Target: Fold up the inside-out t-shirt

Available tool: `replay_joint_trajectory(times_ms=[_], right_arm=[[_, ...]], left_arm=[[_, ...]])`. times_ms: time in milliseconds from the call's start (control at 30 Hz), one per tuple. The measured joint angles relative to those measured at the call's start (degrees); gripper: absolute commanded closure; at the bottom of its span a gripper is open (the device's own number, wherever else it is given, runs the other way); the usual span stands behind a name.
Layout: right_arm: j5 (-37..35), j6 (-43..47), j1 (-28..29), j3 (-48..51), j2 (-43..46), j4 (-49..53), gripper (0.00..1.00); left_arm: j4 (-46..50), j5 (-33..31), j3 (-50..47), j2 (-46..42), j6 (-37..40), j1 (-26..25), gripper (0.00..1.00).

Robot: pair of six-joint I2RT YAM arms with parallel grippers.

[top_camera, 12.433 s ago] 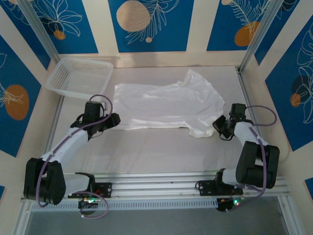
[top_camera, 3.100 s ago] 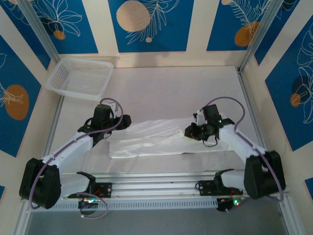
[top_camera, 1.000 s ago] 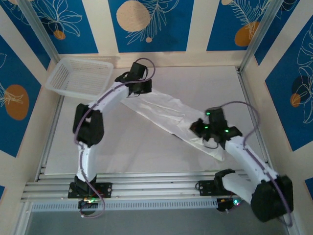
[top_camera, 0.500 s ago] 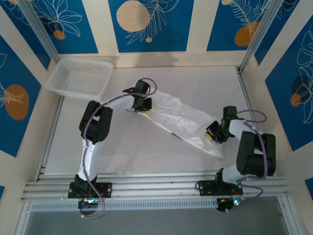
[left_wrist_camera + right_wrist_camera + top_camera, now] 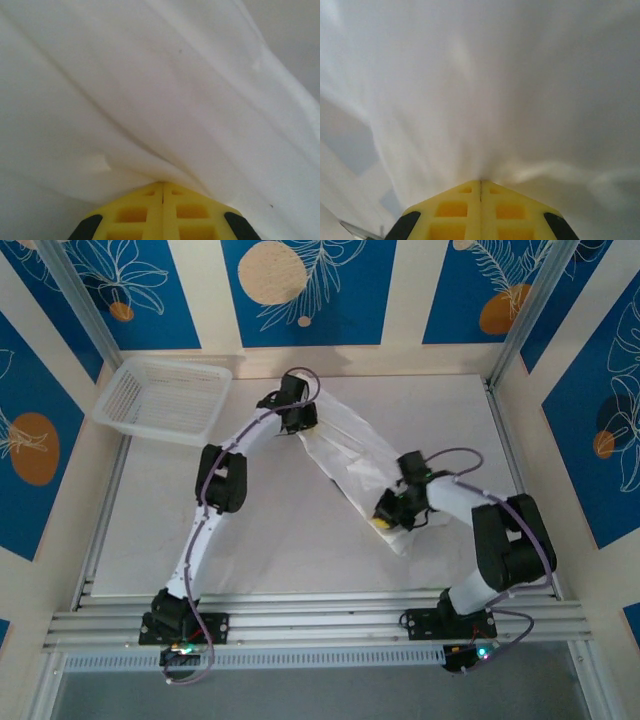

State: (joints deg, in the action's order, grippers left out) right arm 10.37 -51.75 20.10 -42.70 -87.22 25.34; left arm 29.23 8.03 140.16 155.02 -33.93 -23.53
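The right tool (image 5: 386,514) sits low over the counter (image 5: 280,550), at about 4 o'clock from the middle of it. In the right wrist view its yellow fingers (image 5: 455,205) are pressed together, and the white cloth of the shirt (image 5: 480,90) comes out from the seam between them, so it is clamped on the shirt.

The shirt (image 5: 350,455) lies as a long narrow band on the counter. It runs slanted from 5 o'clock, just beyond the right tool, up to 11 o'clock. Its cloth is wrinkled, with long creases along the band.

The left tool (image 5: 302,428) is at the far end of the band, around 12 o'clock. In the left wrist view its fingers (image 5: 187,212) are also together, with the shirt (image 5: 150,90) pinched between them.

A white mesh basket (image 5: 165,395) stands in the far corner at 10 o'clock, apart from the shirt.
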Motion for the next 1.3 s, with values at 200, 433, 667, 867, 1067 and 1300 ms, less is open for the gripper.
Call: replay_joint_trajectory(times_ms=[200, 433, 667, 867, 1067, 1300], right_arm=[[-3.04, -12.35, 16.55, 1.64, -2.38, -10.10, 1.00], [-10.27, -8.02, 11.45, -3.41, 4.90, -1.31, 1.00], [-17.86, 3.74, -13.40, -3.43, 9.29, 1.29, 1.00], [-17.94, 8.59, -19.02, -3.41, 1.88, -0.22, 1.00], [-17.09, 9.09, -18.18, -3.82, -3.02, -0.70, 1.00], [-12.59, 9.53, -15.41, -3.52, -2.58, 1.57, 1.00]], left_arm=[[0.39, 3.76, 1.44, 0.85, 1.53, 0.61, 1.00], [-2.38, 5.11, -19.76, -12.39, 2.93, 0.44, 1.00], [-6.32, 4.79, -33.38, -23.91, 2.51, -1.49, 1.00], [-7.34, 3.52, -27.63, -19.67, 2.58, -3.54, 1.00], [-4.68, 0.98, -17.73, -10.60, 2.62, -3.45, 1.00], [-3.58, 0.33, -16.46, -9.38, 2.91, -2.89, 1.00]])
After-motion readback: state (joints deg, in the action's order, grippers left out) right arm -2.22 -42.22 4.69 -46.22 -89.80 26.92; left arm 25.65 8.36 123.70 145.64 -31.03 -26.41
